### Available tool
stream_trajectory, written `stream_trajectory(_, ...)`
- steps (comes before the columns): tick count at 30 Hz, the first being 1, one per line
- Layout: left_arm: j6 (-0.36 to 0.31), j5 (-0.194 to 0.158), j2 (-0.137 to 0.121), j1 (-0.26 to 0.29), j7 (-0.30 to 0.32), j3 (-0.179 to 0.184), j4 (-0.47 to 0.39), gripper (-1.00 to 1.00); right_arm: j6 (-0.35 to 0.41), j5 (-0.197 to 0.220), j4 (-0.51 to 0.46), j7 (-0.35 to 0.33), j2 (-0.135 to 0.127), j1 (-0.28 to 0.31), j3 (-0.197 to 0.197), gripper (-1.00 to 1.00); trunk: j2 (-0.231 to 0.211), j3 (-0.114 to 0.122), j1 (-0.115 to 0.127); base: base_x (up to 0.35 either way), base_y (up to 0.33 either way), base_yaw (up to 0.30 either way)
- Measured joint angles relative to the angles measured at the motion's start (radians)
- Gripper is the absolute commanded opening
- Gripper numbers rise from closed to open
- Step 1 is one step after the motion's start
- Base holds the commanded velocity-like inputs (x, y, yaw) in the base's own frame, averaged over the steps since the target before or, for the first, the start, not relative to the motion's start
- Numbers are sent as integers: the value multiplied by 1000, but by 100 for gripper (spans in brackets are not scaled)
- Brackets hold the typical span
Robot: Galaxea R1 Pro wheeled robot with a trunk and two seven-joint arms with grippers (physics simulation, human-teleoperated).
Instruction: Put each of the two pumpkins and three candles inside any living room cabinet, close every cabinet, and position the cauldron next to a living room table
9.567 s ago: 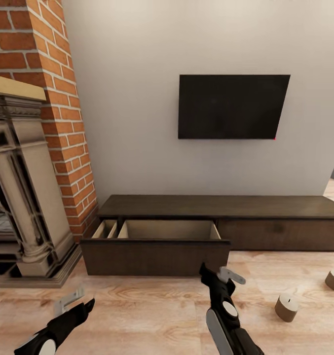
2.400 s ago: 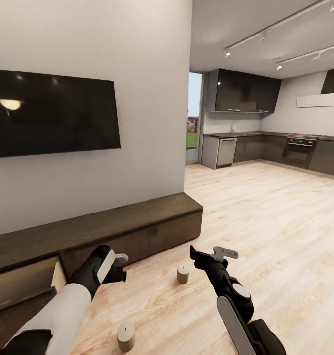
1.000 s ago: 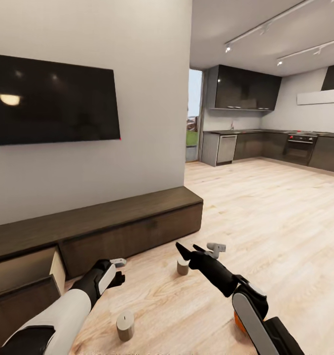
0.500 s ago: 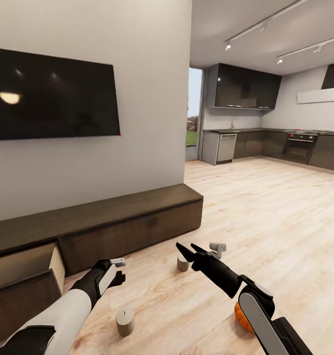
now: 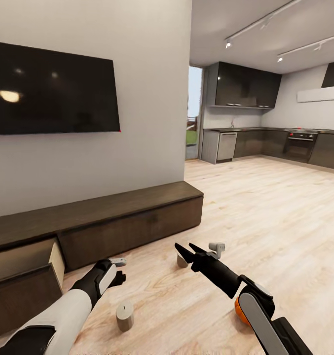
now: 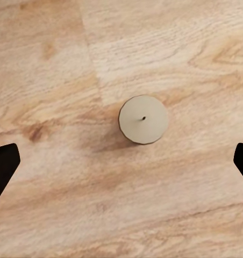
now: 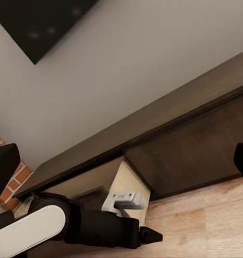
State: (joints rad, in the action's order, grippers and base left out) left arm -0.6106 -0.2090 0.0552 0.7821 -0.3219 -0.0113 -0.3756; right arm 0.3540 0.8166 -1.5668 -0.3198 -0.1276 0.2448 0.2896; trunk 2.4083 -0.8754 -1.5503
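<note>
My left gripper [image 5: 118, 270]: jaws wide, empty, above near cream stubby candle [image 5: 124, 315] on plank floor [image 5: 265, 217]. My right gripper [image 5: 182, 252]: wide, empty, beside far candle [image 5: 181, 261]. Orange pumpkin [image 5: 239, 312] behind right forearm. Dark wooden cabinet [image 5: 127, 222] left, drawer [image 5: 23, 276] open.

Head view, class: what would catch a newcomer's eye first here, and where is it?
The big black TV on the white wall at upper left dominates, with the long dark cabinet below it, one drawer pulled open at far left. On the wood floor, two cream candles stand: one near the left pincer, one by the right pincer.
</note>
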Motion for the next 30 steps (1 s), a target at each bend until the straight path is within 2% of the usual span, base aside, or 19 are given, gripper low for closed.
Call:
stream_trajectory(13, 1, 0, 5, 0, 3, 7, 12, 100, 0, -3, 4, 0, -1, 0, -2, 100, 91, -41, -50, 0, 0, 0)
stream_trajectory(21, 0, 0, 26, 0, -1, 27, 12, 100, 2, -3, 4, 0, -1, 0, -1, 100, 93, -72, -54, 0, 0, 0)
stream_trajectory(25, 0, 0, 50, 0, -3, 32, 12, 100, 3, -3, 3, -1, -1, 0, -2, 100, 94, -87, -55, 0, 0, 0)
stream_trajectory(30, 0, 0, 56, 0, -4, 32, 12, 100, 3, -3, 2, -1, -2, 0, -2, 100, 95, -106, -58, 0, 0, 0)
